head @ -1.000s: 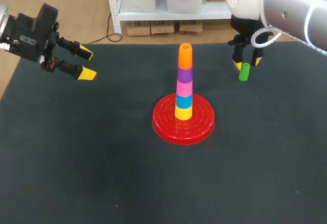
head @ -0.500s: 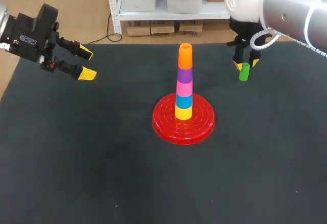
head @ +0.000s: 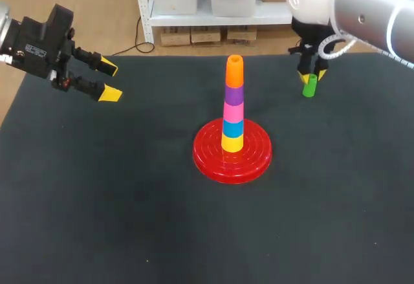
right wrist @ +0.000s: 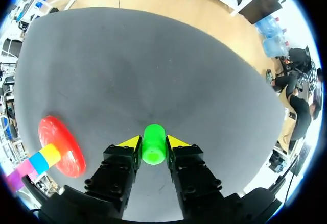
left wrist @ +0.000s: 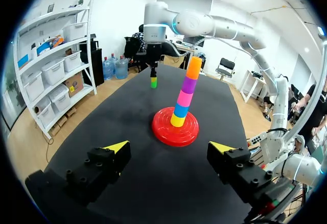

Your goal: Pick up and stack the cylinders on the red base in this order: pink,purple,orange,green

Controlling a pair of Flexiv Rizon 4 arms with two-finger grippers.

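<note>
Narrowing since a second ago, the right jaws now grip the green cylinder (right wrist: 153, 143) from both sides, and it is just being lifted off the bench; the dark bench (head: 129, 219) carries everything else; the right arm (head: 362, 6) enters over the far right corner; the left arm (head: 39, 41) hangs over the far left edge, left jaws wide and empty; the red base (head: 207, 158) lies mid-bench, stacked yellow (head: 232, 143), blue (head: 233, 128), pink (head: 233, 111), purple (head: 233, 94), orange (head: 234, 72); the green cylinder hangs upright, well apart from the base.

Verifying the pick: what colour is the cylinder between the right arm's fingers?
Green; the green cylinder shows best in the right wrist view.
</note>
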